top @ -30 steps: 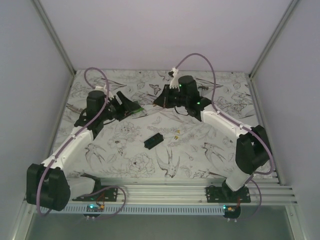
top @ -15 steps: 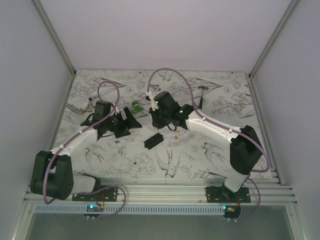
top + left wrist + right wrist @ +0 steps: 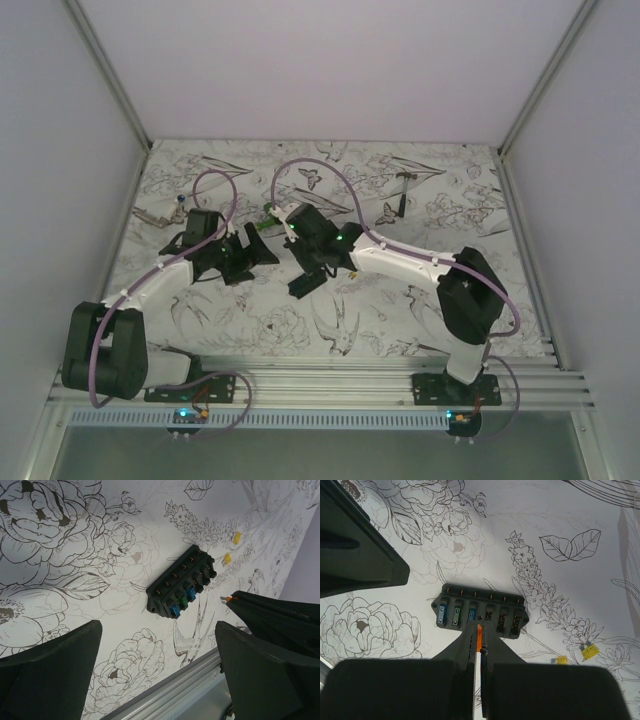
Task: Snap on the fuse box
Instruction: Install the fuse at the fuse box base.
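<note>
The fuse box (image 3: 303, 285) is a small black oblong block lying flat on the flower-printed mat. In the right wrist view the fuse box (image 3: 470, 598) has three slots filled with blue and green fuses and three bare. My right gripper (image 3: 479, 632) hovers just in front of its middle, shut on a small orange fuse (image 3: 479, 636). From above, the right gripper (image 3: 318, 264) hangs over the box. My left gripper (image 3: 262, 250) stands wide open to the left of the box with nothing between its fingers. Its view shows the fuse box (image 3: 182, 582) ahead of the left gripper (image 3: 157, 675).
Two loose yellow fuses (image 3: 237, 537) (image 3: 226, 558) lie on the mat beyond the box. A green piece (image 3: 259, 228) sits behind the left gripper, a dark hammer-shaped tool (image 3: 403, 190) at the back right, and a metal tool (image 3: 152, 215) at the far left. The aluminium rail (image 3: 330, 385) runs along the near edge.
The right arm swung left and towards the near edge, bringing its shut gripper over the fuse box. The left gripper drew back towards the box and opened wide.
</note>
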Action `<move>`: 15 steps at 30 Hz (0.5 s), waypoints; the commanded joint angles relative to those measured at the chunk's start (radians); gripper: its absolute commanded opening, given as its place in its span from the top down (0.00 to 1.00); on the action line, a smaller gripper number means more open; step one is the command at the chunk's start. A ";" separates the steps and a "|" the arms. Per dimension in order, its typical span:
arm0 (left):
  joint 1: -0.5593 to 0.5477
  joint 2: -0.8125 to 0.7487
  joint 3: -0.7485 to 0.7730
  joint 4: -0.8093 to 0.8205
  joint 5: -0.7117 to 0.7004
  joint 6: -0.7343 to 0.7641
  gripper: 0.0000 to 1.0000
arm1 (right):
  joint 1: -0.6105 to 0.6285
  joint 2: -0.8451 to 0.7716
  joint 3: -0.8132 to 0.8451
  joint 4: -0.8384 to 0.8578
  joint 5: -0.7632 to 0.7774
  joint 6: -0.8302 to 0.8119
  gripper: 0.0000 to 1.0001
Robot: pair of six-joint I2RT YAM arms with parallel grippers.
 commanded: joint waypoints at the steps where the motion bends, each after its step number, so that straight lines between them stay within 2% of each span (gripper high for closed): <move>1: 0.010 0.000 -0.012 -0.028 0.002 0.024 0.00 | 0.017 0.015 0.003 0.015 0.058 -0.018 1.00; 15: 0.014 -0.009 -0.007 -0.070 -0.024 0.047 0.00 | 0.022 0.068 -0.005 0.011 0.088 0.014 1.00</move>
